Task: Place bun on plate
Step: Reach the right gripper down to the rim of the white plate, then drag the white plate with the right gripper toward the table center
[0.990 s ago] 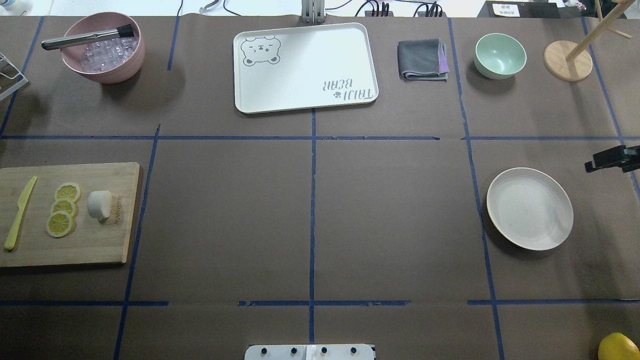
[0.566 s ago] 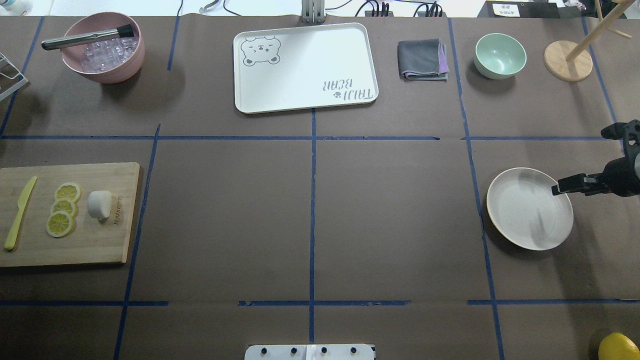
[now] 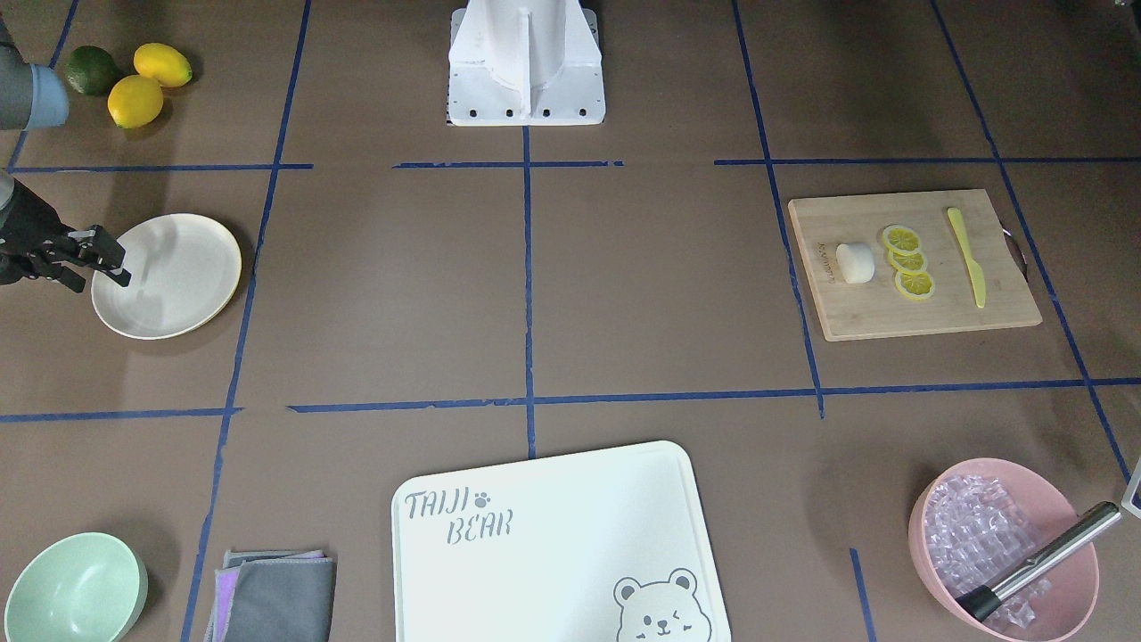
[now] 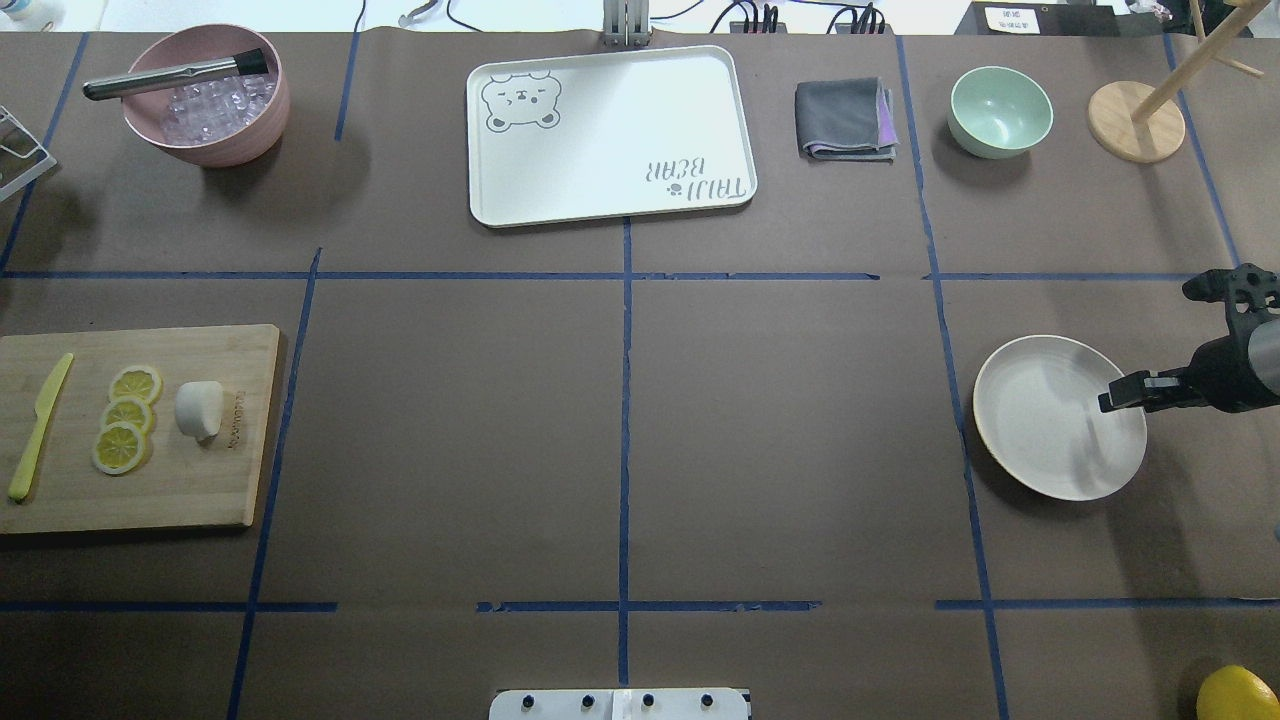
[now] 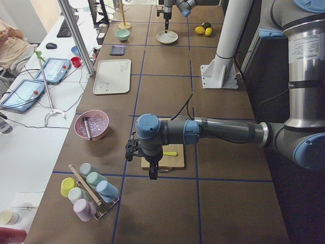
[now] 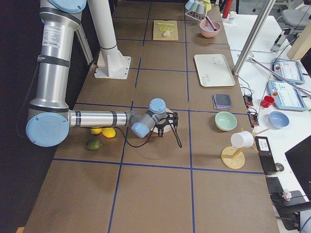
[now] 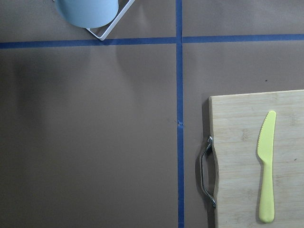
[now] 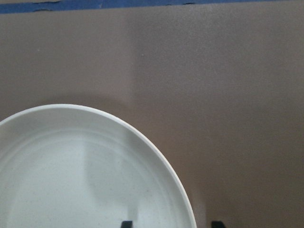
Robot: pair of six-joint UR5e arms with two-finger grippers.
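The small plain white stubby bun [image 4: 198, 409] lies on the pale wooden cutting board [image 4: 200, 490], just beside the yellow lemon slices [image 4: 128, 415] and well apart from the round cream-white plate [image 4: 1040, 440], at whose rim the right gripper [image 4: 1112, 398] is poised with its fingers parted, while the left gripper [image 5: 152, 173] is too unclear to tell whether it is parted or closed.

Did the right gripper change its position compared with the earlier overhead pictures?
Yes. In the overhead view the right gripper came leftward from the view's right edge; its fingers now hang over the right rim of the plate, which stayed put.
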